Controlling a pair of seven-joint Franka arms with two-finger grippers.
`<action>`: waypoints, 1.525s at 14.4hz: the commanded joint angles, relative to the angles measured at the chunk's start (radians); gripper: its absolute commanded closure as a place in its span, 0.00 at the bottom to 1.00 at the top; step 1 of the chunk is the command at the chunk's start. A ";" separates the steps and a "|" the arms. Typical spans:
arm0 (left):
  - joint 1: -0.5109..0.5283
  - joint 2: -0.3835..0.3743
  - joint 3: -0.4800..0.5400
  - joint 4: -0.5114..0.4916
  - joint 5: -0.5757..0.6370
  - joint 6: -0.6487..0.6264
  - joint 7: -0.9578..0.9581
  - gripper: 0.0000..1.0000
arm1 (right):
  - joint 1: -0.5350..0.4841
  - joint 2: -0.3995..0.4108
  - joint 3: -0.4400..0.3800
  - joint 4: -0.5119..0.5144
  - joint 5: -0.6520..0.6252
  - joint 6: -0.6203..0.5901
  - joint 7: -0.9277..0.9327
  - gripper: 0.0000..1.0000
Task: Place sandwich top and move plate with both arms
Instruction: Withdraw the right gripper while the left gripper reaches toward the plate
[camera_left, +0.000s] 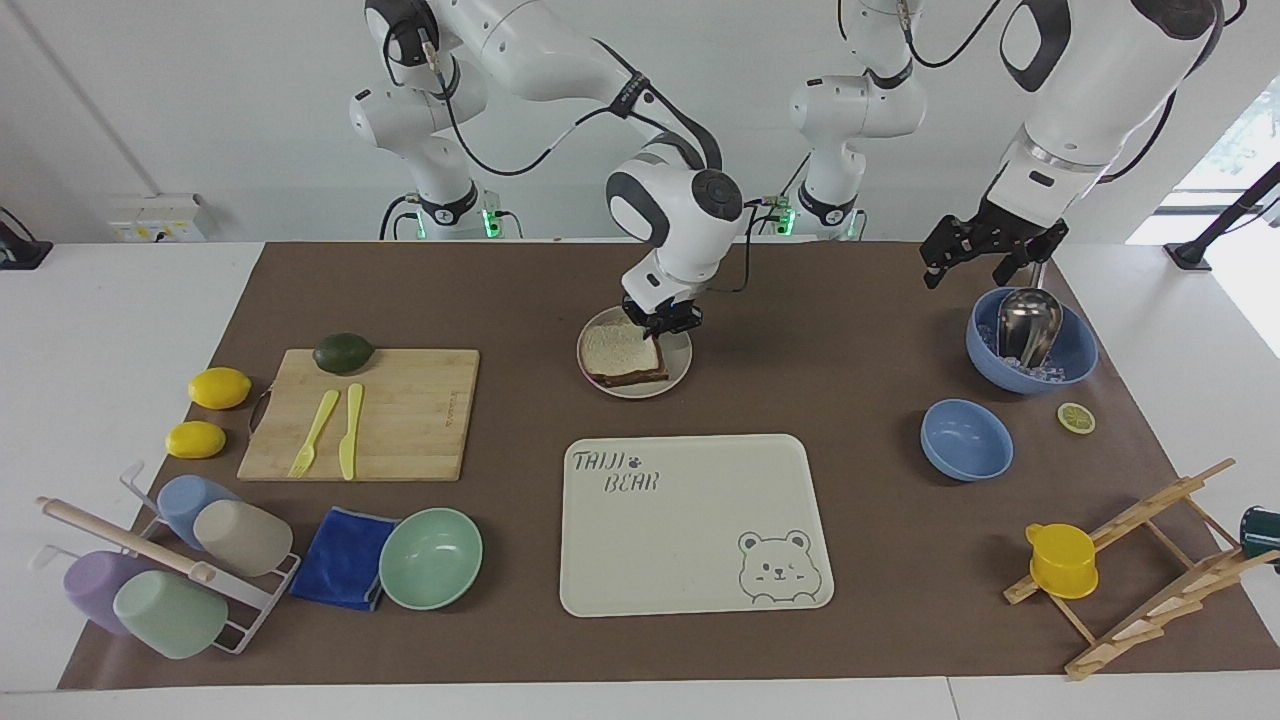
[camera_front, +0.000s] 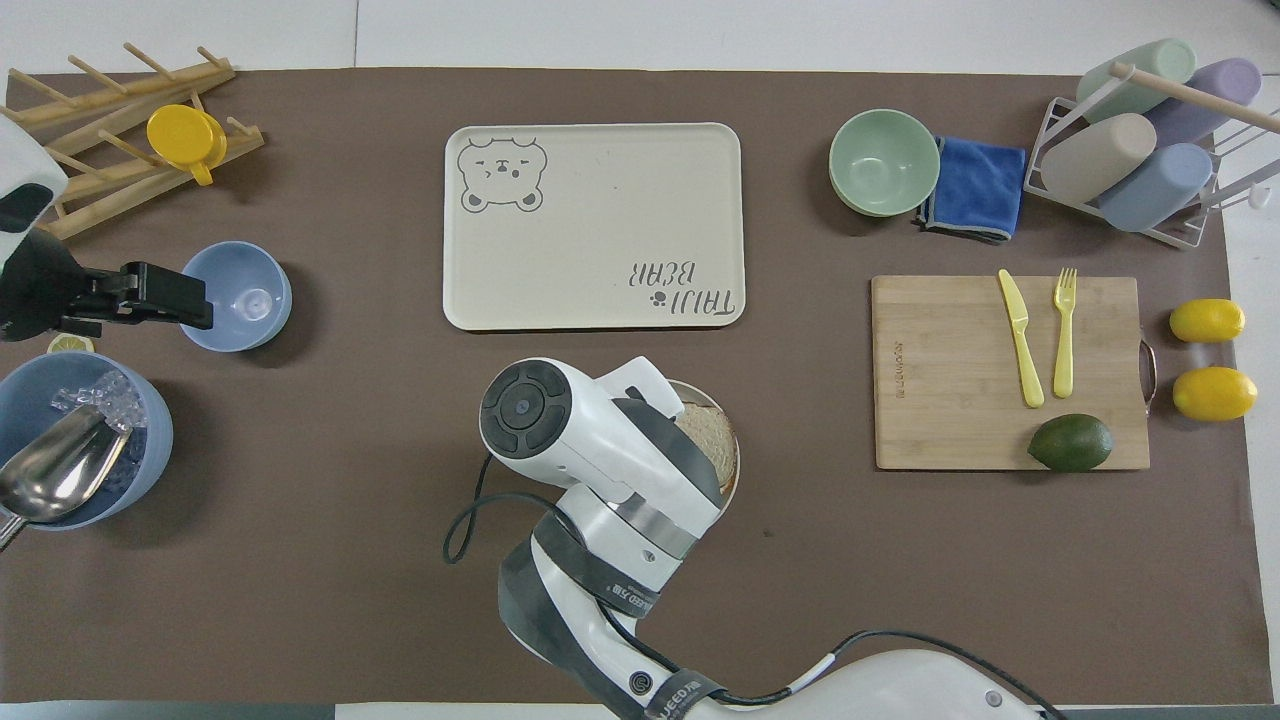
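Note:
The sandwich top (camera_left: 620, 350) lies flat on a lower slice on the small round plate (camera_left: 681, 373), which sits mid-table, nearer to the robots than the bear tray. My right gripper (camera_left: 662, 318) is down at the edge of the slice nearest the robots and is shut on it. In the overhead view the right arm hides most of the plate (camera_front: 738, 465), and only part of the sandwich top (camera_front: 712, 445) shows. My left gripper (camera_left: 985, 262) is open and empty. It waits in the air over the small blue bowl's rim, and it also shows in the overhead view (camera_front: 190, 300).
The bear tray (camera_left: 690, 520) lies farther from the robots than the plate. A cutting board (camera_left: 400, 420) with cutlery and an avocado is toward the right arm's end. A big blue bowl (camera_left: 1075, 360) with a metal scoop and a small blue bowl (camera_left: 966, 440) are toward the left arm's end.

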 joint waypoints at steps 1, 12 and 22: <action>0.001 -0.006 -0.002 0.001 -0.008 -0.007 -0.006 0.00 | -0.010 -0.006 0.012 -0.011 0.026 0.024 0.025 0.22; -0.125 -0.069 -0.011 -0.215 -0.019 0.202 -0.207 0.00 | -0.228 -0.339 -0.207 0.017 0.031 -0.217 -0.556 0.00; -0.391 0.046 -0.011 -0.526 -0.148 0.647 -0.334 0.00 | -0.285 -0.467 -0.554 0.009 0.115 -0.365 -1.003 0.00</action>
